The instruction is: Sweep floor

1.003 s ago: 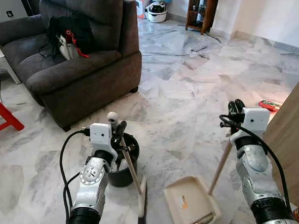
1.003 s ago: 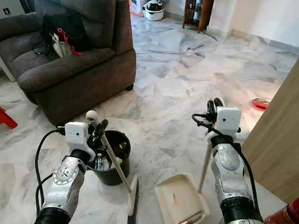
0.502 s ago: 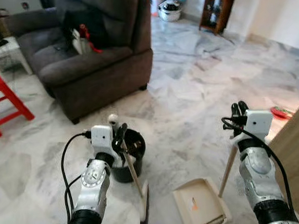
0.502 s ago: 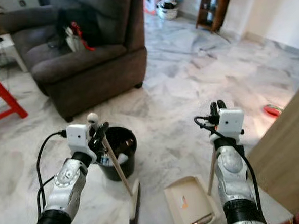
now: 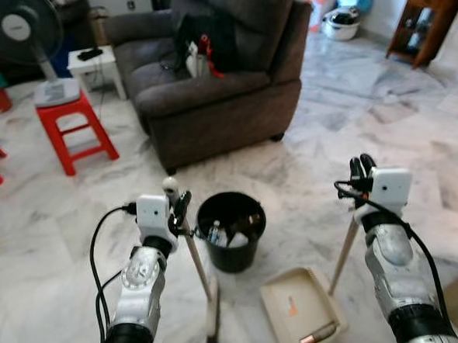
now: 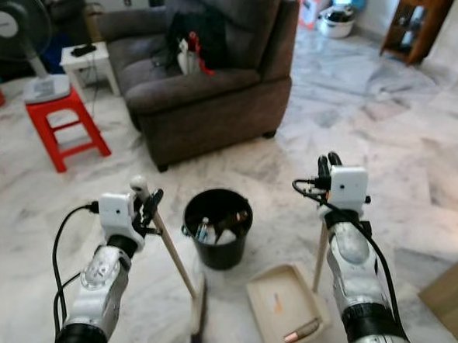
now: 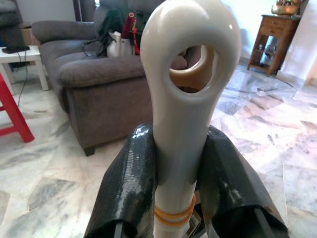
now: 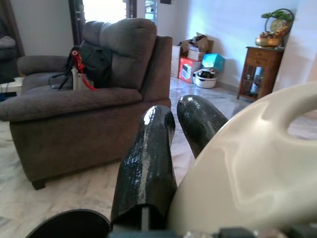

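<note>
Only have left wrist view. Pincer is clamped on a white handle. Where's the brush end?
Observer: The broom head is on the floor, just left of the dustpan.
Operator: Who has the dustpan?
Observer: Its stick runs up to the right pincer.
Operator: Anything in it?
Observer: An orange scrap and a small cylinder.
Operator: Bin nearby?
Observer: A black bin stands just beyond the dustpan, with trash inside.
</note>
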Motion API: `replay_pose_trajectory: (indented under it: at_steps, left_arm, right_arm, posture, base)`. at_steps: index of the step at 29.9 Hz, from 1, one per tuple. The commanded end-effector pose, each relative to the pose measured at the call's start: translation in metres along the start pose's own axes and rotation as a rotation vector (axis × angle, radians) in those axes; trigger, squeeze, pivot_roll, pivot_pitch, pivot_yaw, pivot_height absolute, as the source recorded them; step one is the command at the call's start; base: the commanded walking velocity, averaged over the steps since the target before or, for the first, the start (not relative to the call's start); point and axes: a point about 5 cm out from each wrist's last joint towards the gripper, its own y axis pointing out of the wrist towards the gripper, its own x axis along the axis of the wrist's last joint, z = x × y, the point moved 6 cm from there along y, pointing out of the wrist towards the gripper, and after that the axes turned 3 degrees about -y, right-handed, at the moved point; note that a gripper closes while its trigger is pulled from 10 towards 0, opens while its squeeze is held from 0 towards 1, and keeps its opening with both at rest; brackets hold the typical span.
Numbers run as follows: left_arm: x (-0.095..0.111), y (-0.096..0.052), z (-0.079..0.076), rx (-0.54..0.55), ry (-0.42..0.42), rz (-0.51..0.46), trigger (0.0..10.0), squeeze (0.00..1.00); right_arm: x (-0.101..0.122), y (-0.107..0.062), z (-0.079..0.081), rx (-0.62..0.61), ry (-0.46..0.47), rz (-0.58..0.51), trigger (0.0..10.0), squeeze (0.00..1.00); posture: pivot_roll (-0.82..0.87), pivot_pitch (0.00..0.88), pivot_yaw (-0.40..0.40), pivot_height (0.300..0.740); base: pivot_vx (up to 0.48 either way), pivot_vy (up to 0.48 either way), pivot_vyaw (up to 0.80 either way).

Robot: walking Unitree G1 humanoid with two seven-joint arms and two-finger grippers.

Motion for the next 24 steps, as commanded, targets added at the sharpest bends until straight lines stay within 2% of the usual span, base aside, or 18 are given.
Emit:
replay_pose_trajectory:
  at_steps: [1, 12, 24]
  left_arm:
    - [0.007, 0.002, -0.004, -0.012, -0.006, -0.033, 10.0, 0.00]
    - [0.003, 0.002, -0.011, -0.022, 0.008, -0.020, 10.0, 0.00]
    - [0.004, 0.002, -0.015, -0.032, 0.004, -0.027, 10.0, 0.00]
  right_arm:
    - [0.010, 0.005, 0.001, 0.001, 0.003, -0.036, 10.0, 0.00]
    - [0.010, 0.005, 0.007, 0.012, 0.005, -0.042, 10.0, 0.00]
    - [0.010, 0.004, 0.008, 0.014, 0.010, -0.046, 10.0, 0.00]
  posture:
    - [0.06, 0.000, -0.049, 0.740]
    - [0.05, 0.000, -0.047, 0.740]
    - [0.04, 0.000, -0.047, 0.740]
  base:
    - [0.000, 0.000, 0.00]
    - [0.000, 0.000, 0.00]
    - [0.000, -0.288, 0.00]
